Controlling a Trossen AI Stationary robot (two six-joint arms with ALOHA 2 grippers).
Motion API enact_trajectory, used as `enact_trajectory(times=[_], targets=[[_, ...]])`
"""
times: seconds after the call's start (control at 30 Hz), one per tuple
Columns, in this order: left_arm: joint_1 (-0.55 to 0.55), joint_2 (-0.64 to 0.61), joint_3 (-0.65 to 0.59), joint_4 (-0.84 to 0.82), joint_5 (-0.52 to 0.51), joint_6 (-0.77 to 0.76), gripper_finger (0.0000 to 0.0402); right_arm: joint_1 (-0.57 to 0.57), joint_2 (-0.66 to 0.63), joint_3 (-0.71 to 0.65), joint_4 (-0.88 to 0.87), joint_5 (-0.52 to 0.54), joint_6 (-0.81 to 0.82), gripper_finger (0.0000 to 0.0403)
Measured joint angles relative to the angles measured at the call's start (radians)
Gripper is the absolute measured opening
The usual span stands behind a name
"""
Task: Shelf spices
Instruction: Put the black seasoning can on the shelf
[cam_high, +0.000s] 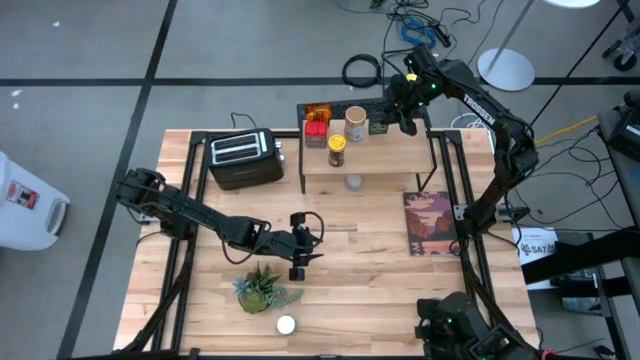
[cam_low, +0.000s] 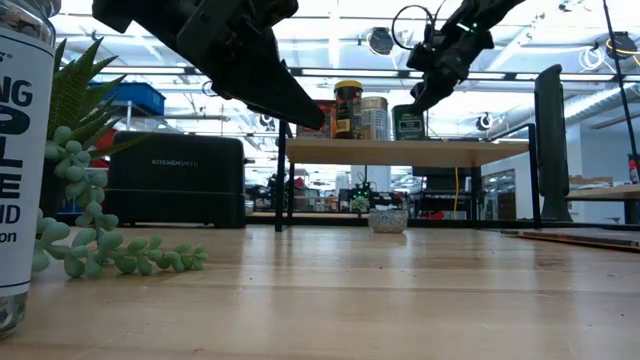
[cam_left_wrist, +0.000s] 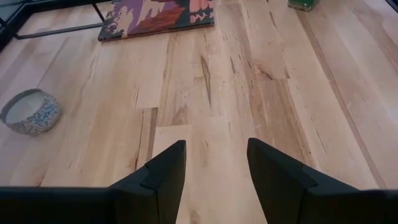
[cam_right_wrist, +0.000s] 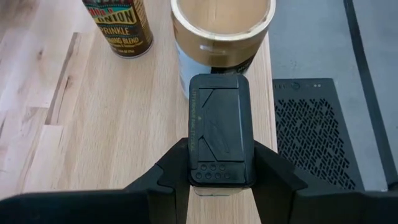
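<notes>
The shelf (cam_high: 380, 160) stands at the table's far side. On its plank stand an amber jar (cam_high: 317, 111), a red tin (cam_high: 316, 131), a yellow-lidded jar (cam_high: 337, 150) and a tan-lidded jar (cam_high: 355, 126). My right gripper (cam_high: 398, 115) is shut on the dark square tin (cam_right_wrist: 219, 124), just right of the tan-lidded jar (cam_right_wrist: 222, 31). My left gripper (cam_high: 298, 260) hangs open over the bare table's middle, with nothing between its fingers (cam_left_wrist: 168, 174). A white-capped shaker (cam_high: 286, 324) stands near the front edge. A small patterned jar (cam_high: 353, 181) sits on the table by the shelf's front. My right gripper pinches the dark square tin by two opposite sides just under its lid (cam_right_wrist: 196, 149), one finger on each side. The fingers slant down from the far right. The tin stands upright, its base (cam_low: 408, 135) level with the plank top; whether it rests there I cannot tell.
A black toaster (cam_high: 245, 160) stands left of the shelf. A green potted plant (cam_high: 265, 288) is beside my left gripper, toward the front. A book (cam_high: 430, 222) lies on the table at the right. A black perforated box (cam_right_wrist: 317, 143) lies past the shelf's edge.
</notes>
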Motion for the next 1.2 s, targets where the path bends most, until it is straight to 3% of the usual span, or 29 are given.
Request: enact_trajectory(times=[0.93,1.2], targets=[[0.000,0.000,0.000,0.000,0.010,0.004,0.0181,0.001,0.000,-0.002,-0.025,0.000,0.084,0.0143],[0.000,0.000,0.000,0.001,0.010,0.004,0.0181,0.001,0.072,-0.002,-0.038,0.012,0.125,0.0154]])
